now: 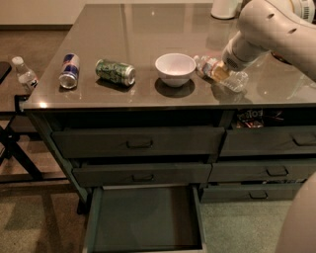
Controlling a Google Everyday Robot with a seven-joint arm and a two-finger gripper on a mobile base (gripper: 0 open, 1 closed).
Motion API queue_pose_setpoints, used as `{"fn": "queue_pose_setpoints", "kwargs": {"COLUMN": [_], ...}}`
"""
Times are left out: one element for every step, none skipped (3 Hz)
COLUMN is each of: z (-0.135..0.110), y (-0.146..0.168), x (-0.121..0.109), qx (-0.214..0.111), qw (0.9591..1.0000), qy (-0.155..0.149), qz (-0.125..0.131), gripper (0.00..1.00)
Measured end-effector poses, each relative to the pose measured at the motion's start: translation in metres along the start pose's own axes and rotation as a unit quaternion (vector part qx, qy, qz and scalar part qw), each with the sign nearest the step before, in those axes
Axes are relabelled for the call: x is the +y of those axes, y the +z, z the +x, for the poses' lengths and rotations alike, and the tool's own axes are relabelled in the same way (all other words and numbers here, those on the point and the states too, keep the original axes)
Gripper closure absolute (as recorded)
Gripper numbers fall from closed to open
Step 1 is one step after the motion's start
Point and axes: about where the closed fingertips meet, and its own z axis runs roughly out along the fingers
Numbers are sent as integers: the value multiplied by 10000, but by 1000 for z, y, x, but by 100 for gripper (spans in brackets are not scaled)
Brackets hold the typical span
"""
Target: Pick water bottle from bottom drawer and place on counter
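The water bottle lies on its side on the counter, right of a white bowl, with its cap pointing left. My gripper is down on the middle of the bottle, at the end of the white arm that comes in from the upper right. It hides part of the bottle's body. The bottom drawer is pulled out at the lower middle and its floor is bare.
A white bowl, a green can on its side and a blue can are on the counter's front. Another small bottle stands on the low side table at left. A white object stands at the back.
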Motion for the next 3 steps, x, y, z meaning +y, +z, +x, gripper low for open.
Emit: {"fn": "queue_pose_setpoints", "kwargs": {"z": [0, 0, 0], "y": [0, 0, 0], "x": [0, 0, 0], "qx": [0, 0, 1], "qw": [10000, 10000, 10000], "qy": [0, 0, -1], "qz": [0, -1, -1], "gripper": [37, 13, 0]}}
